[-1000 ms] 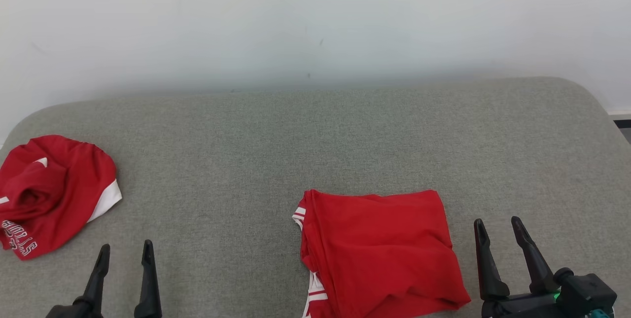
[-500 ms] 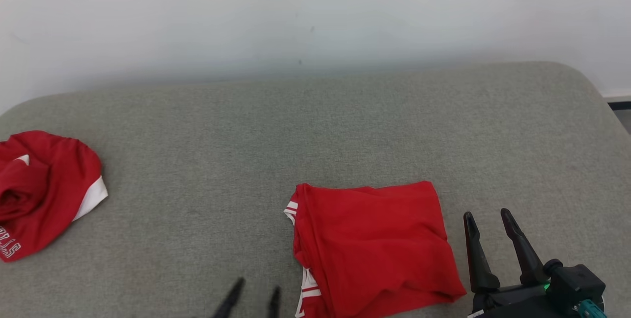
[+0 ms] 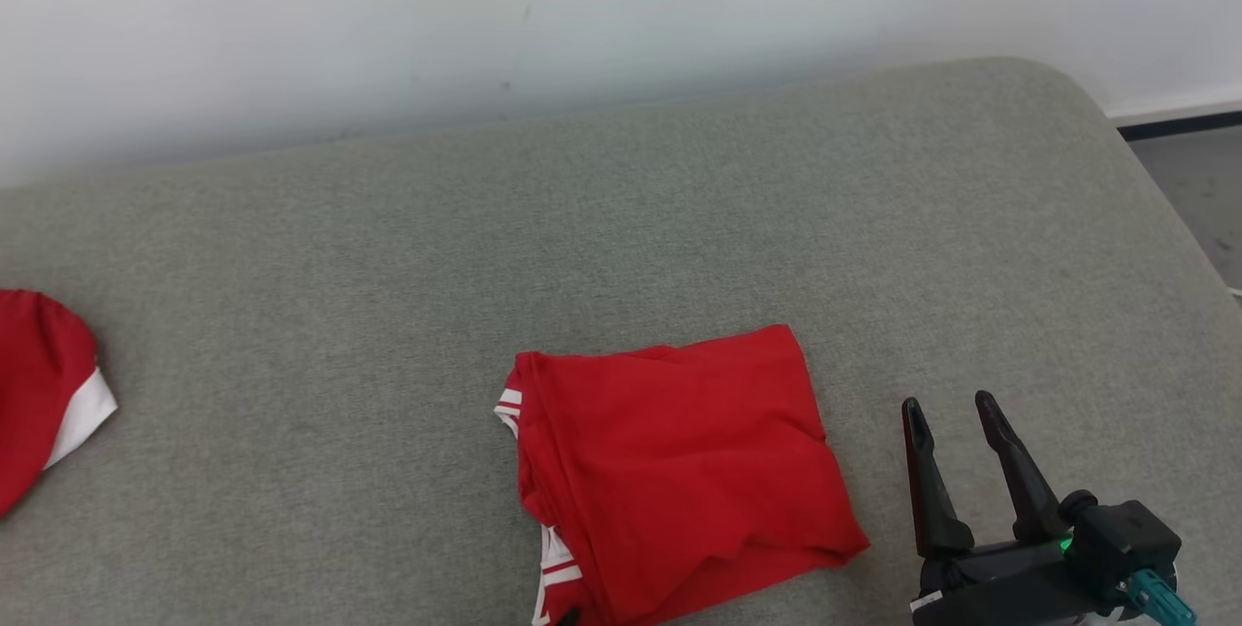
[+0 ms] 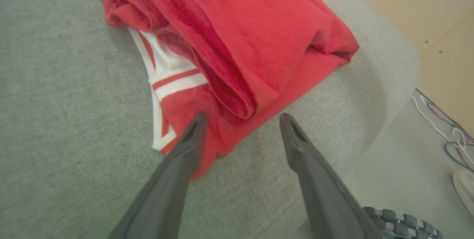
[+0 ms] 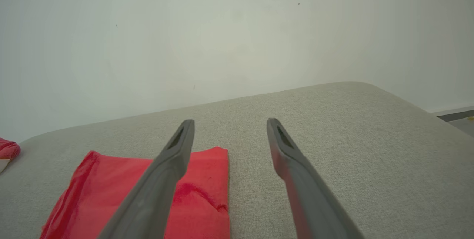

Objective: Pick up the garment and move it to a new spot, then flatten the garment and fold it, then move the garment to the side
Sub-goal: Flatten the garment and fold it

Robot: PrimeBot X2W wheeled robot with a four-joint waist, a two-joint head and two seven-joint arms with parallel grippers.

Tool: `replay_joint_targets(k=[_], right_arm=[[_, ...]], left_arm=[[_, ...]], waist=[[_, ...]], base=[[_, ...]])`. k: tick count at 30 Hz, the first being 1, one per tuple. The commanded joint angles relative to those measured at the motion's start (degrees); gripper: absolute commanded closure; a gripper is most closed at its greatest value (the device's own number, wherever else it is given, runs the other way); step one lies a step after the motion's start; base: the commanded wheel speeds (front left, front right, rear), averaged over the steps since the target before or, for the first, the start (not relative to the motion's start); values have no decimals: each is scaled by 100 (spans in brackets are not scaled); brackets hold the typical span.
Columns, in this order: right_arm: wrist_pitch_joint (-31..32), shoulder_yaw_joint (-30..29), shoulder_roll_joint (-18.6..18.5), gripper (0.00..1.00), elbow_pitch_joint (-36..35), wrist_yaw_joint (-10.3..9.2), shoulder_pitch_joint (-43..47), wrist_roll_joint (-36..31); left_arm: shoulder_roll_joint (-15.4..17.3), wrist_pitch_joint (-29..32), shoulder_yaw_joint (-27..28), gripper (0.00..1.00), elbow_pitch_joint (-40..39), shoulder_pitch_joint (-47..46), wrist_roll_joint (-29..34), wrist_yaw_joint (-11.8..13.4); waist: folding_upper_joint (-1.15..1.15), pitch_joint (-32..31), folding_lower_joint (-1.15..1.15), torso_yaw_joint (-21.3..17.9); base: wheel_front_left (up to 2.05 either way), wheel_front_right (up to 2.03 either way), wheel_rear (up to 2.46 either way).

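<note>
Garment [image 3: 679, 471] folded, lying near front edge of grey cushion [image 3: 388, 267].
Left gripper [image 4: 240, 118] jaws apart at its corner, nothing held; right gripper [image 3: 946, 403] jaws apart, just beside it.

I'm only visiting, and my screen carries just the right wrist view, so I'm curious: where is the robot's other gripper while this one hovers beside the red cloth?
Observer: The left gripper is open and low, straddling the folded garment at its near edge.
Operator: Is that cloth plain red all over?
Observer: No. There is white striped trim along its left side, which your view does not catch.
Operator: And the red scrap at my screen's left edge?
Observer: That is a second red garment with a white panel. It lies well apart from the first, at the left end of the grey padded surface.
</note>
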Motion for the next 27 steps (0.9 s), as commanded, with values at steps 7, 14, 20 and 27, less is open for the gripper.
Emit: replay_joint_targets(k=[7,14,20,27], right_arm=[[-1,14,36,0,-9,-15,-74,-17],[0,-20,62,0,28,-15,-36,-36],[0,-95,46,0,58,-15,21,-16],[0,-82,28,0,128,-15,36,18]], left_arm=[[12,-3,-143,0,343,-383,-223,13],[14,-4,-145,100,338,-540,-405,12],[91,-3,57,100,-5,-352,-430,12],[160,-4,-156,100,180,-192,-532,12]], waist=[[-1,134,-1,-154],[-1,85,-1,-40],[-1,4,-1,145],[-1,-41,-1,224]], base=[[0,0,0],[0,0,0],[0,0,0],[0,0,0]])
